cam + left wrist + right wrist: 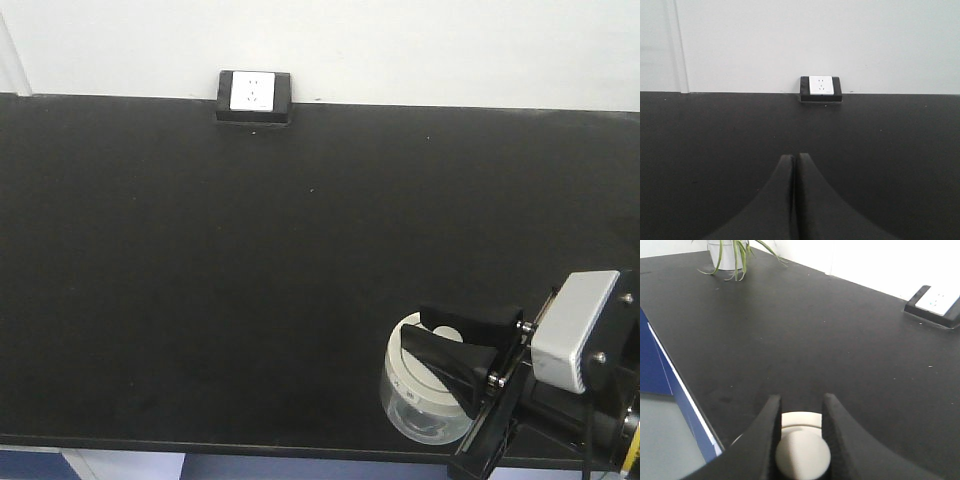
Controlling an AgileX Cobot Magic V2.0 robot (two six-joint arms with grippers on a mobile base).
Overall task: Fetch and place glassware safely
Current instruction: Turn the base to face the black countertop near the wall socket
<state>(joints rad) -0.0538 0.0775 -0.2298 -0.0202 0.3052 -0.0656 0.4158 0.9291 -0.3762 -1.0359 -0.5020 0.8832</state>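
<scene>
The glassware, a small squat clear glass jar (pixel 415 415) with a cream-white lid (pixel 412 372), is near the front right edge of the black table (pixel 200 280). My right gripper (pixel 430 332) reaches over it from the right. In the right wrist view its two fingers (pixel 801 400) are shut on the lid's round knob (pixel 802 457), one on each side. The lid's rim (pixel 800 419) shows just beyond the knob. The glass body is mostly hidden there. My left gripper (pixel 794 157) is shut and empty over bare table. It is out of the front view.
A black box with a white socket plate (pixel 254 97) sits at the table's back edge by the wall; it also shows in the left wrist view (pixel 821 89) and the right wrist view (pixel 935 302). A potted plant (pixel 730 255) stands far off. The table's front edge (pixel 680 390) is just beside the jar.
</scene>
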